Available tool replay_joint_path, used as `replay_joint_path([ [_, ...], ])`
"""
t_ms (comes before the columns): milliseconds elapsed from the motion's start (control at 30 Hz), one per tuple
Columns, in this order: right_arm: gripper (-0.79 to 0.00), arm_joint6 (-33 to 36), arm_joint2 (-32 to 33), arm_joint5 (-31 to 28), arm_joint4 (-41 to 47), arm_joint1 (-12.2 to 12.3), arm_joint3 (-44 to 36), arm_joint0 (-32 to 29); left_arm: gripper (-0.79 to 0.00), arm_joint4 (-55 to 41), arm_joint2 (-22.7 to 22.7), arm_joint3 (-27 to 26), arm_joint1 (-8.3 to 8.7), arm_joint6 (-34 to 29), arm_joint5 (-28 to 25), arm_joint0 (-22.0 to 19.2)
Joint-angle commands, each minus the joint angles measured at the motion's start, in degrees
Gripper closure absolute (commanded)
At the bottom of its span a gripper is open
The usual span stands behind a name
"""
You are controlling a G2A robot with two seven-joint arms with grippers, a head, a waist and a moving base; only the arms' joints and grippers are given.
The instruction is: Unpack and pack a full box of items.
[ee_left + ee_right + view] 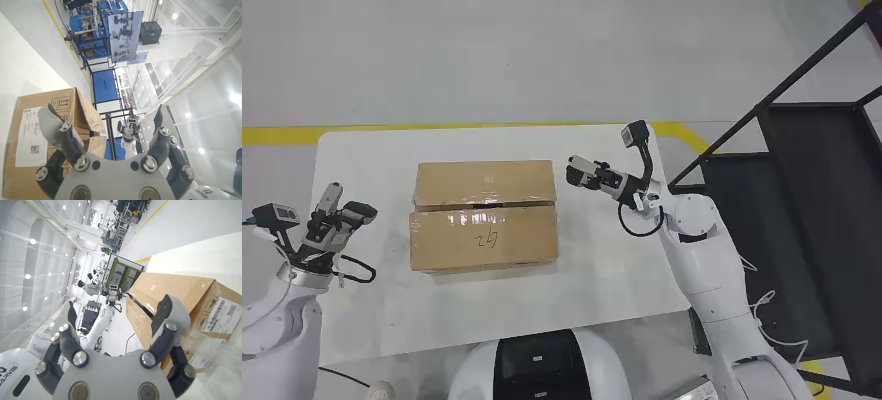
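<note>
So the brown cardboard box (482,215) sits flat in the middle of the white table (372,310), top flaps folded shut and meeting at a centre seam (482,204) with a glossy strip along it. The left gripper (104,106) hangs just off the box's left end, fingers spread wide and holding nothing. The right gripper (118,300) is near the opposite end, also spread and empty.

My guess on handling: if it's really full, the box is heavy, so I wouldn't lift it, just work the flaps. Cardboard is stiff enough to hinge but creases and tears if yanked. The shiny strip looks slippery, bad place to pinch. In the right wrist view the seam gapes a bit at that end, and I'd grab a flap edge there.
</note>
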Motion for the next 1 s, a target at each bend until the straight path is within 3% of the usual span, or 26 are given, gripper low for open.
replay_joint_path([
  [0, -0.785, 0.00, 0.00, 0.00, 0.00, 0.00, 0.00, 0.00, -0.784, 0.00, 0.00, 0.00, 0.00, 0.00, 0.00, 0.00],
  [300, -0.785, 0.31, -0.72, 1.35, -2.60, 0.17, -0.73, -0.12, -0.785, 0.00, 0.00, 0.00, 0.00, 0.01, 0.00, 0.00],
  [700, -0.785, 15.04, -3.59, 1.13, -5.42, 1.88, 1.80, 0.31, -0.785, 5.05, 0.43, -0.61, -0.12, 3.42, 1.11, -0.18],
  [967, -0.785, 14.68, -6.78, 0.63, -7.06, 2.15, 4.53, 2.04, -0.785, 6.68, 0.94, -0.42, -0.38, 5.72, 1.04, -0.64],
])
